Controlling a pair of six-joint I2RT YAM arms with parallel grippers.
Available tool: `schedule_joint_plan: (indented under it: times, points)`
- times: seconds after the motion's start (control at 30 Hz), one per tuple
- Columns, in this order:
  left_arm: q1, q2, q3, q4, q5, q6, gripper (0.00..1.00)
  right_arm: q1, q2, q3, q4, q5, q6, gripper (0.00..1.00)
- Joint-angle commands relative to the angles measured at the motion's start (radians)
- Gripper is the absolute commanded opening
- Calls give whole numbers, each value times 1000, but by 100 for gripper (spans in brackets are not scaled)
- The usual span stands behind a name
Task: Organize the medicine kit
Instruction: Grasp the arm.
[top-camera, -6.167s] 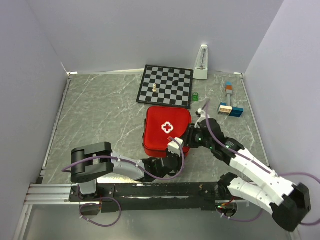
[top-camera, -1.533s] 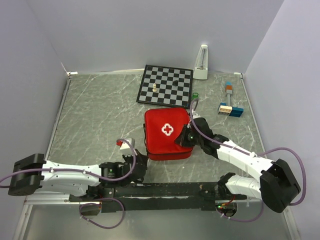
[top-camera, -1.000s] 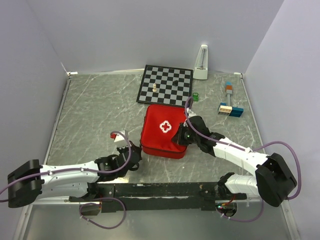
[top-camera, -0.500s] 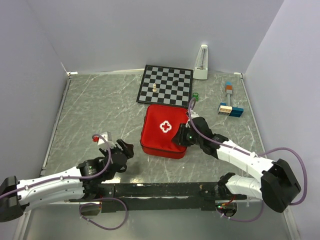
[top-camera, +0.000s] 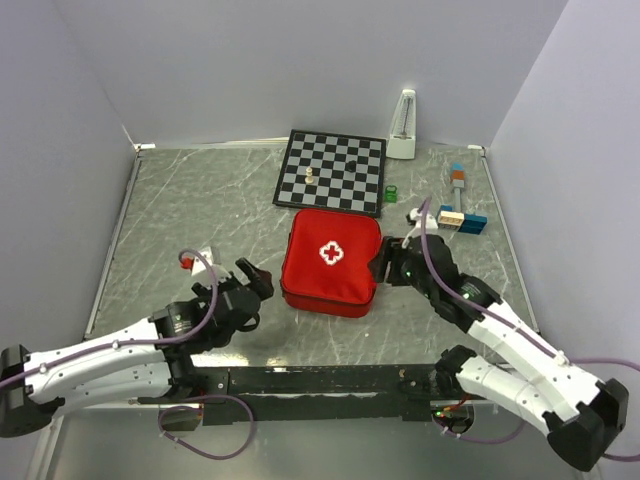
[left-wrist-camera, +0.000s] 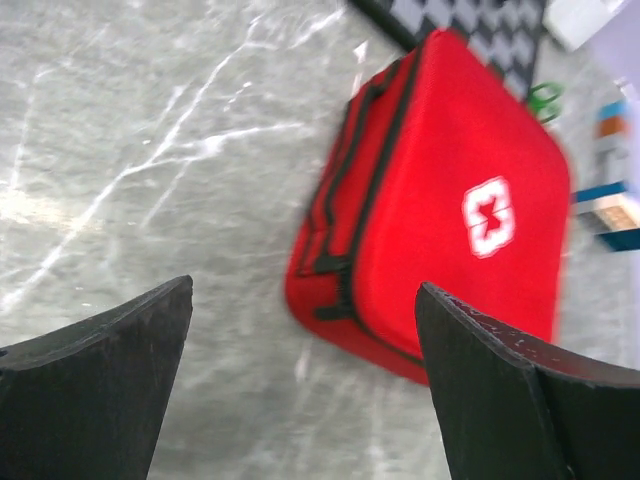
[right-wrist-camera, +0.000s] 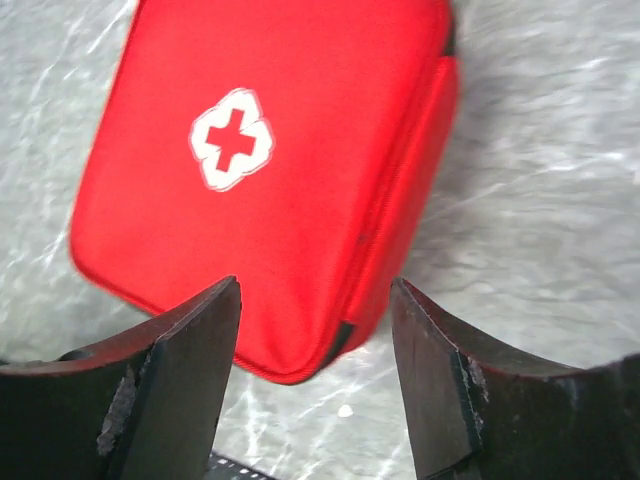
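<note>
The medicine kit (top-camera: 330, 262) is a red zip case with a white cross on top. It lies shut and flat on the grey marble table, just in front of the chessboard. My left gripper (top-camera: 254, 277) hangs open a short way off the kit's left edge, touching nothing. In the left wrist view the kit (left-wrist-camera: 450, 220) lies ahead and to the right of the open gripper (left-wrist-camera: 302, 290). My right gripper (top-camera: 384, 262) stands open at the kit's right edge. The right wrist view shows the kit's (right-wrist-camera: 260, 170) near corner just beyond the gripper (right-wrist-camera: 316, 285), with nothing held.
A black-and-white chessboard (top-camera: 332, 171) with one pale piece (top-camera: 310, 176) lies behind the kit. A white metronome (top-camera: 403, 125) stands by the back wall. A small green object (top-camera: 391, 192) and coloured blocks (top-camera: 460, 218) lie at the right. Walls close in three sides.
Both grippers were shut at the kit's edges a second ago; they have opened and drawn back. The left arm swung leftward and the kit stays where it was left.
</note>
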Motion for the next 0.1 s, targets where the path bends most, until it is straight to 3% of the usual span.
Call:
schedule_joint_plan:
  times: [0.0, 0.07]
  points:
    - [5, 10, 69, -58, -2, -34, 96, -4, -48, 18, -58, 120, -37, 69]
    - [5, 13, 101, -100, -7, -52, 96, -4, -70, 16, -57, 131, -31, 69]
